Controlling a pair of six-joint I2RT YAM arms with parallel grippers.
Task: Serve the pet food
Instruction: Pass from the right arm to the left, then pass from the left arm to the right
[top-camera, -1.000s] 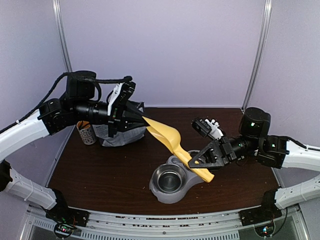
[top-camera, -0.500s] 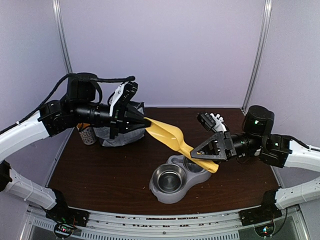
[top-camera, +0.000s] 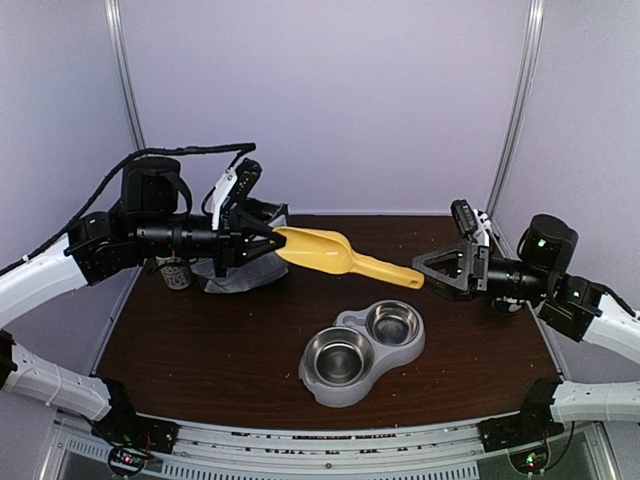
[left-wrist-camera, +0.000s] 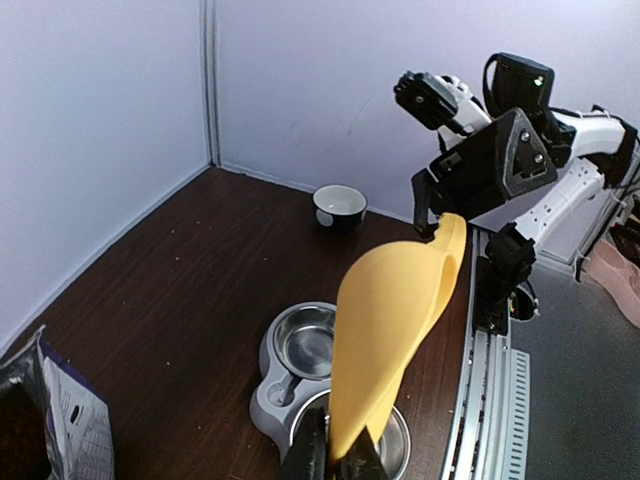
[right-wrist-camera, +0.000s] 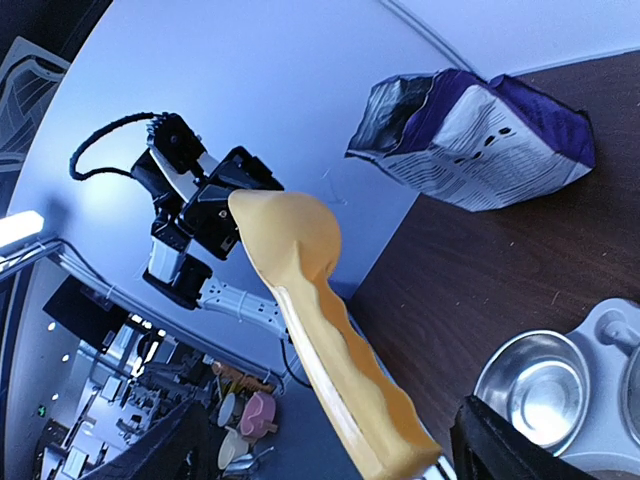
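My left gripper is shut on the rim of the yellow scoop. The scoop hangs nearly level above the table, handle pointing right. In the left wrist view the scoop rises from the pinched fingertips over the grey double bowl. My right gripper stands open just past the handle's end; the handle lies between its wide-apart fingers without touching them. Both steel bowls look empty. No pet food shows in any view.
The purple-and-white bag stands open-topped at the back left, behind my left gripper; it also shows in the right wrist view. A patterned can stands beside it. A small dark bowl sits near the right wall.
My right gripper opened, let go of the scoop's handle and drew back to the right. My left gripper lifted the scoop up and left, away from the bowls, levelling it.
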